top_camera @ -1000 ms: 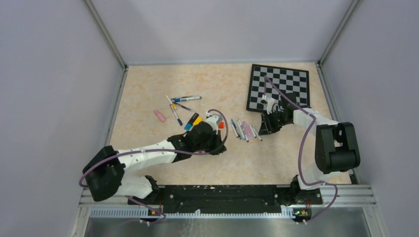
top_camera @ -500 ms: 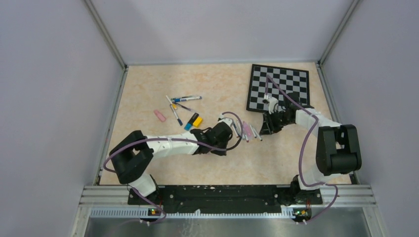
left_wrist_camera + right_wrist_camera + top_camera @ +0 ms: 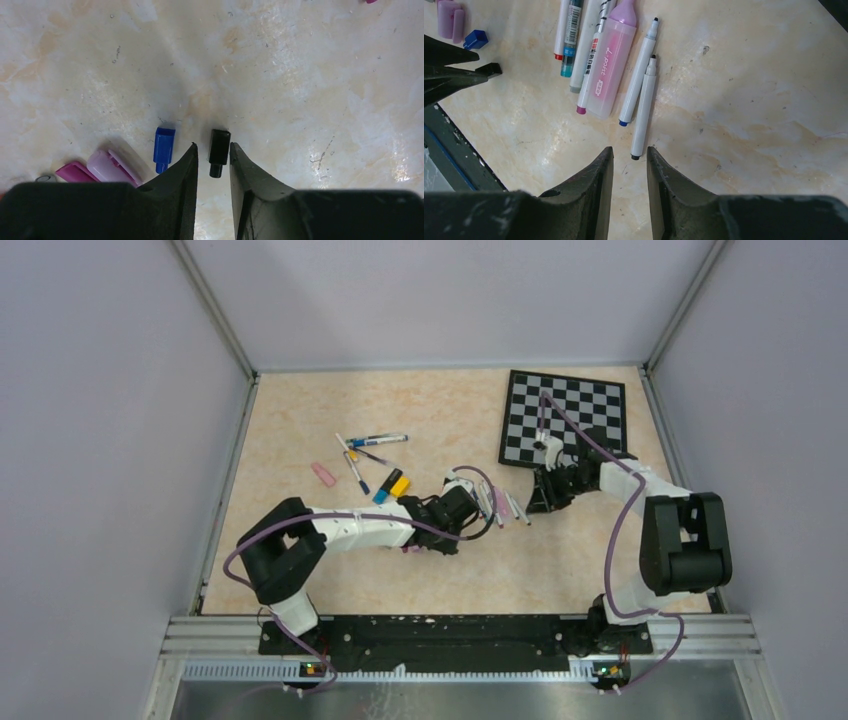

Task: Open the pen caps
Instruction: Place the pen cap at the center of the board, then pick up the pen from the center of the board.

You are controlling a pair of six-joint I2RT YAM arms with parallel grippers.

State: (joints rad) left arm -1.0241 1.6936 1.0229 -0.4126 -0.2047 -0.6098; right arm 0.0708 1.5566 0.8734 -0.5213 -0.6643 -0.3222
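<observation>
- Left fingers (image 3: 189, 162): low over the tabletop (image 3: 300, 410), near its middle. They stand a narrow gap apart and clamp nothing.
- Black cap (image 3: 219, 150): lies flat on the tabletop between the left fingertips. It sits close against the right-hand tip and clear of the other.
- Blue cap (image 3: 164, 145): lies just outside the left fingers, beside the black cap but apart from it.
- Lilac cap (image 3: 112, 167) and magenta cap (image 3: 75, 172): lie side by side, further out from the blue cap.
- Right fingers (image 3: 601, 165): a little parted and empty, held toward the right edge of the tabletop. They point at a row of pens.
- Row of pens: a pink highlighter (image 3: 611, 65) and two white pens (image 3: 641, 95) with bare tips lie side by side. Thinner pens (image 3: 571, 30) lie on the highlighter's far side.
- Second group of pens (image 3: 362, 452): scattered toward the far left of the tabletop, well apart from both arms.
- Chessboard (image 3: 565, 420): flat in the far right corner.
</observation>
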